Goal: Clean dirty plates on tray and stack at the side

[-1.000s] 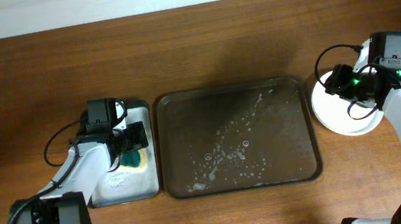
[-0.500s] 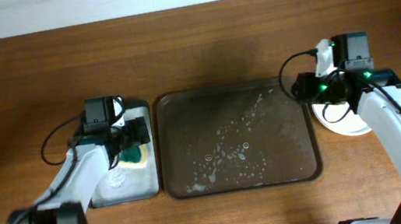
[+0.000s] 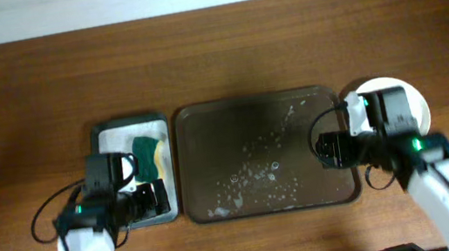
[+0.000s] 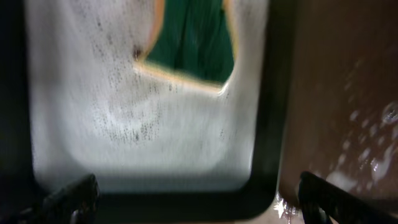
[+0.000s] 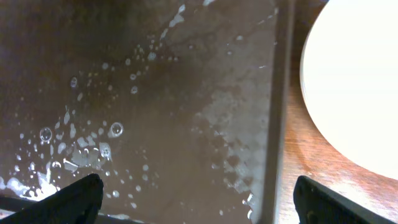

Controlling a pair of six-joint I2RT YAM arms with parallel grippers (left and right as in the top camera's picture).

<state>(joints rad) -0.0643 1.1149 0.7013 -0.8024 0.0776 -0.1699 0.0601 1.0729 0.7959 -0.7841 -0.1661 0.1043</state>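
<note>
The dark brown tray (image 3: 208, 136) lies in the middle of the table, bare of plates, with soap suds and water drops on it; it also shows in the right wrist view (image 5: 155, 93). A stack of white plates (image 3: 410, 99) sits right of the tray and shows in the right wrist view (image 5: 360, 81); the mint-green plate is not visible. My right gripper (image 5: 196, 202) is open and empty over the tray's right rim. My left gripper (image 4: 196, 199) is open and empty over the near edge of the sponge tray (image 4: 155, 143).
The grey black-rimmed sponge tray (image 3: 111, 133) stands left of the brown tray and holds a green and yellow sponge (image 3: 151, 153), also seen in the left wrist view (image 4: 193, 43). Bare wooden table surrounds everything.
Both arms have pulled back toward the near edge. The left gripper left the sponge in its tray. The right gripper moved off the plate stack, which it still partly hides, to the tray's right rim.
</note>
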